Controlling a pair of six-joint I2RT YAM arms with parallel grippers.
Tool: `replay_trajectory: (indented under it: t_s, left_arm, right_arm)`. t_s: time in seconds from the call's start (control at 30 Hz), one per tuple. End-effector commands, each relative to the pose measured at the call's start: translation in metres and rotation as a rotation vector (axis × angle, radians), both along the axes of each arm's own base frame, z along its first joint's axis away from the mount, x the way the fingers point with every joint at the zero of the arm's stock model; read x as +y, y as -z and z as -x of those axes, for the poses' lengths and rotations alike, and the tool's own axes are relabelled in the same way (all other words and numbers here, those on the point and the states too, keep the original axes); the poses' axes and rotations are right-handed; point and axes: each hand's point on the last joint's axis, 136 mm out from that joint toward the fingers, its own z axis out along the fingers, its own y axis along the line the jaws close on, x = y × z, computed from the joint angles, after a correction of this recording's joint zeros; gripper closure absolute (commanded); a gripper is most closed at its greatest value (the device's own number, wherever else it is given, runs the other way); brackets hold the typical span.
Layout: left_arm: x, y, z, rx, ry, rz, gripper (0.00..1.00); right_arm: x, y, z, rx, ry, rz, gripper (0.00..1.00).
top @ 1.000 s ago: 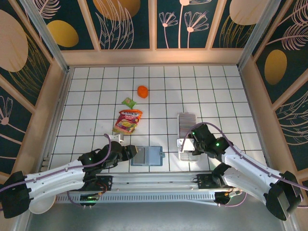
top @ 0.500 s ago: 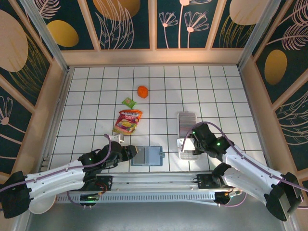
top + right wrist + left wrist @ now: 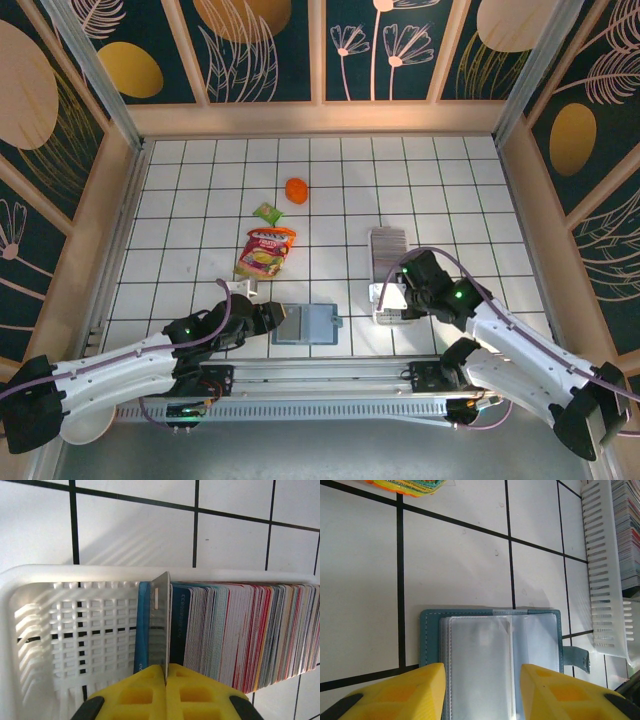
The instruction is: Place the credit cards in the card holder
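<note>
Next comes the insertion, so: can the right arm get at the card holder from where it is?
Probably yes: the card holder lies open on bare tiles beside the white tray, and the left gripper covers just its left end.

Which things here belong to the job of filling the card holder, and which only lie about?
For the job: credit cards, white tray that holds them, card holder.
Lying about: snack pouch, green packet, orange object.
</note>
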Motion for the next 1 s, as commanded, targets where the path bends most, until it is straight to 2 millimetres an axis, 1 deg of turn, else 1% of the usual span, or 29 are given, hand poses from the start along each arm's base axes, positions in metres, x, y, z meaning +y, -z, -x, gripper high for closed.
replay_trajectory:
  t_s: [0.0, 0.1, 0.3, 0.5, 0.57, 0.67, 0.73, 0.8, 0.9, 0.93, 0.97]
  left_arm:
    - [0.001, 0.004, 0.001, 0.008, -0.005, 0.001, 0.58]
    - [0.002, 0.004, 0.001, 0.008, -0.006, 0.000, 0.58]
    - [0.001, 0.004, 0.001, 0.009, -0.005, 0.001, 0.58]
    - [0.002, 0.005, 0.002, 0.015, -0.007, 0.003, 0.59]
    - [0.002, 0.005, 0.002, 0.014, -0.007, 0.005, 0.59]
    - [0.002, 0.005, 0.002, 0.017, -0.007, 0.008, 0.59]
    - [0.002, 0.006, 0.003, 0.019, -0.004, 0.006, 0.59]
    - [0.002, 0.006, 0.003, 0.022, -0.005, 0.007, 0.60]
    - [0.002, 0.007, 0.003, 0.022, -0.007, 0.006, 0.60]
    - [0.002, 0.007, 0.004, 0.022, -0.005, 0.005, 0.60]
    - [0.002, 0.007, 0.003, 0.023, -0.006, 0.004, 0.60]
  right_arm:
    - [0.003, -0.019, -0.003, -0.035, -0.009, -0.025, 1.00]
    - [0.002, -0.022, -0.003, -0.046, -0.004, -0.033, 1.00]
    - [0.001, -0.017, -0.001, -0.031, 0.002, -0.032, 1.00]
    - [-0.005, -0.014, 0.006, 0.009, 0.013, -0.007, 1.00]
    - [-0.002, -0.011, 0.011, 0.035, 0.002, -0.023, 1.00]
    - [-0.004, -0.008, 0.011, 0.041, 0.009, -0.023, 1.00]
    - [-0.005, -0.005, 0.008, 0.026, 0.018, -0.021, 0.93]
    - [-0.005, -0.001, 0.004, 0.000, 0.015, -0.020, 0.93]
    - [-0.006, 0.004, -0.010, -0.070, 0.031, -0.007, 0.92]
    - [-0.005, 0.005, -0.013, -0.086, 0.031, -0.010, 0.90]
    - [-0.004, 0.005, -0.016, -0.102, 0.034, -0.015, 0.85]
